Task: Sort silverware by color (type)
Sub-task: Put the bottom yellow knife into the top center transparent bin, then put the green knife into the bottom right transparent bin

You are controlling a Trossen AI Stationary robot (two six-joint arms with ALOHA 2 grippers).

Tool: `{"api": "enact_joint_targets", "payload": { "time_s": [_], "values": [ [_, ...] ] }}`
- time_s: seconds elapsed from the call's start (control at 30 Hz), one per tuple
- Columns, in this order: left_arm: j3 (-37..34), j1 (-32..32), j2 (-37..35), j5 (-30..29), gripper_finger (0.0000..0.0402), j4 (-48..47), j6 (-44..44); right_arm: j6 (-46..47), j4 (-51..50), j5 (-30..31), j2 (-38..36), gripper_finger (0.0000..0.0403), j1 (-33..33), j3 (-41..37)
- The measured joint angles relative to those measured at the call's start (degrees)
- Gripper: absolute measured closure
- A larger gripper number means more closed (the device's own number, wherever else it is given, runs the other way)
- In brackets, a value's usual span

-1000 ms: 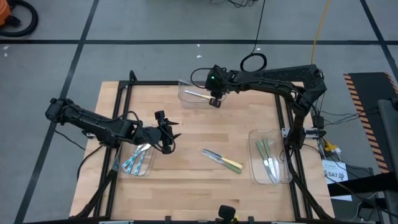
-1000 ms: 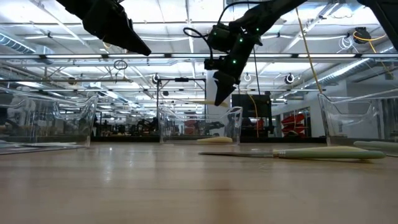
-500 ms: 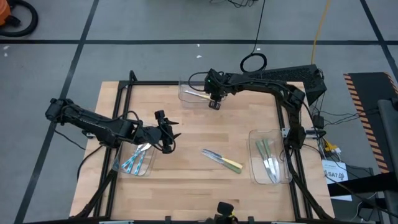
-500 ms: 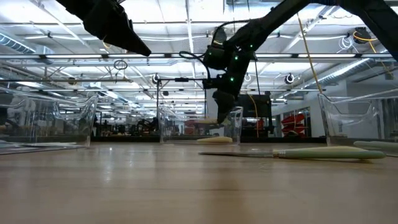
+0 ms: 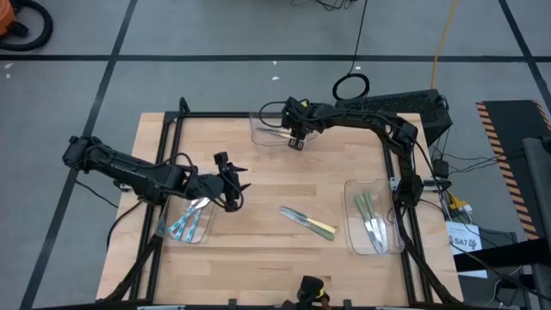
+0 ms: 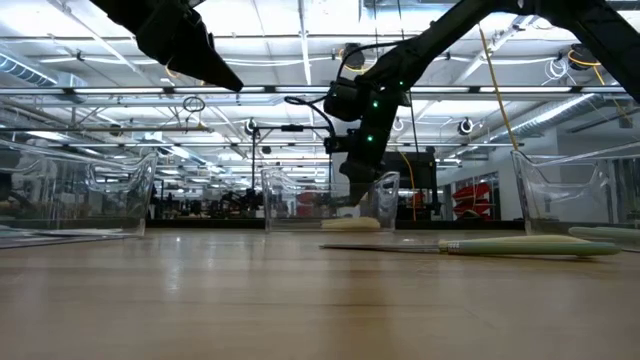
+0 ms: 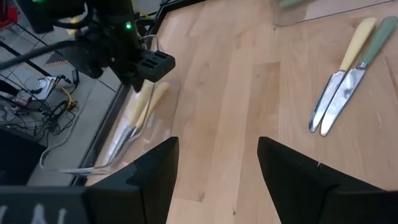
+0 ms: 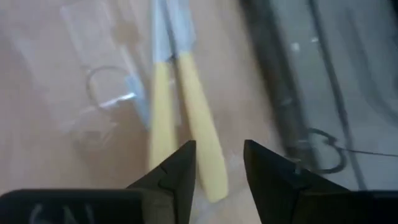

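My right gripper is down inside the clear bin at the table's far edge, fingers open. Two yellow-handled utensils lie side by side on the bin's floor. The near end of one handle reaches between the fingertips; I cannot tell whether they touch it. My left gripper hangs open above the table's left half, holding nothing. A yellow-handled knife and a green-handled knife lie flat together on the table's middle.
A clear bin with light-blue-handled utensils stands near the left edge, by my left gripper. Another clear bin with green-handled utensils stands at the right edge. A black frame runs round the tabletop.
My right gripper has sunk from above the far bin down into it and tipped a little steeper, taking a yellow-handled utensil down with it. That utensil now lies in the bin beside the other yellow one.
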Motion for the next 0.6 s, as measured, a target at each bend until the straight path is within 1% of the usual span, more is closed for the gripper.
{"api": "enact_joint_targets", "payload": {
  "time_s": [0.07, 0.23, 0.3, 0.43, 0.5, 0.6],
  "values": [
    [0.0, 0.22, 0.08, 0.0, 0.0174, 0.0, 0.12, -0.21, 1.11, 1.45, -0.3, 0.0267, 0.31, 0.07],
    [0.0, 0.84, 0.52, 0.07, 0.0174, -0.81, -0.48, 1.17, -0.78, 0.67, -2.5, 0.0258, 2.25, 0.64],
    [0.02, 1.24, 0.97, 0.03, 0.0174, -0.99, -1.0, 1.44, -1.96, -0.83, -3.69, 0.0258, 3.79, 0.64],
    [0.01, 1.54, 1.22, 0.07, 0.0174, -1.74, -1.15, 1.55, -2.37, -6.26, -4.84, 0.0263, 7.97, 0.1],
    [0.04, 1.75, 1.6, 0.07, 0.0174, -1.54, -1.14, 1.57, -2.58, -6.17, -4.84, 0.0267, 10.43, -0.08],
    [0.02, 1.81, 1.88, 0.08, 0.0174, -2.1, -1.13, 1.26, -2.02, -3.44, -4.84, 0.0274, 13.93, -0.17]
  ]
}}
